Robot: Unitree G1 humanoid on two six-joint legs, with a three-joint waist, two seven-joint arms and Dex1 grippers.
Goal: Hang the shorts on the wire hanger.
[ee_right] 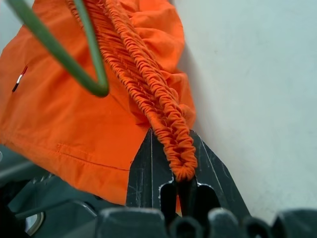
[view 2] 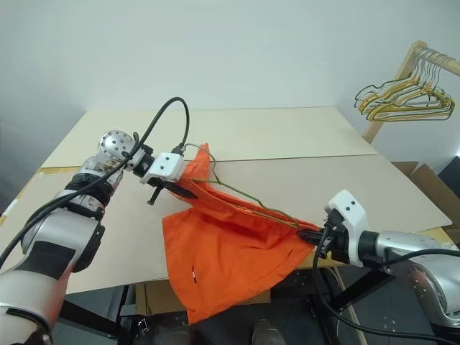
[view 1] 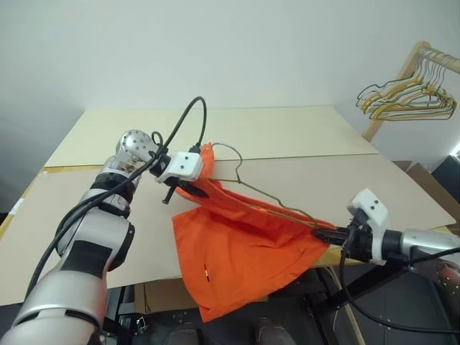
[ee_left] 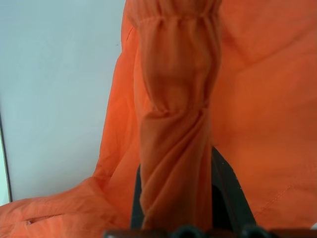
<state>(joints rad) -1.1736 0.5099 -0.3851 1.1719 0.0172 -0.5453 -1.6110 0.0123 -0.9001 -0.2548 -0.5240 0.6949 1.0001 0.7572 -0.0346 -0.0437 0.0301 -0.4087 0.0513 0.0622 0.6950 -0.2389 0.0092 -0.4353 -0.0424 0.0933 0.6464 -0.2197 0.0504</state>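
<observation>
The bright orange shorts [view 1: 237,251] hung stretched over the table edge, their bunched waistband pulled tight between two ends. The thin green wire hanger [view 1: 248,188] lay against that waistband, hook up

The robot's left arm [view 1: 86,244] is built of rounded silver-grey metal segments joined by black bands, with a black rectangular panel set into its upper section. A polished silver ball-shaped joint [view 1: 136,146], dotted with small dark screw holes, sits at the wrist. A thick black cable [view 1: 188,118] arcs over it and plugs into a white boxy housing [view 1: 180,167]. The left end effector [ee_left: 181,198] has flat black fingers. The right arm [view 1: 424,244] is silver too, with a black collar, a white angular housing [view 1: 369,205] and black cables [view 1: 352,295] looping beneath. The right end effector [ee_right: 181,181] has scuffed black wedge-shaped fingers.
</observation>
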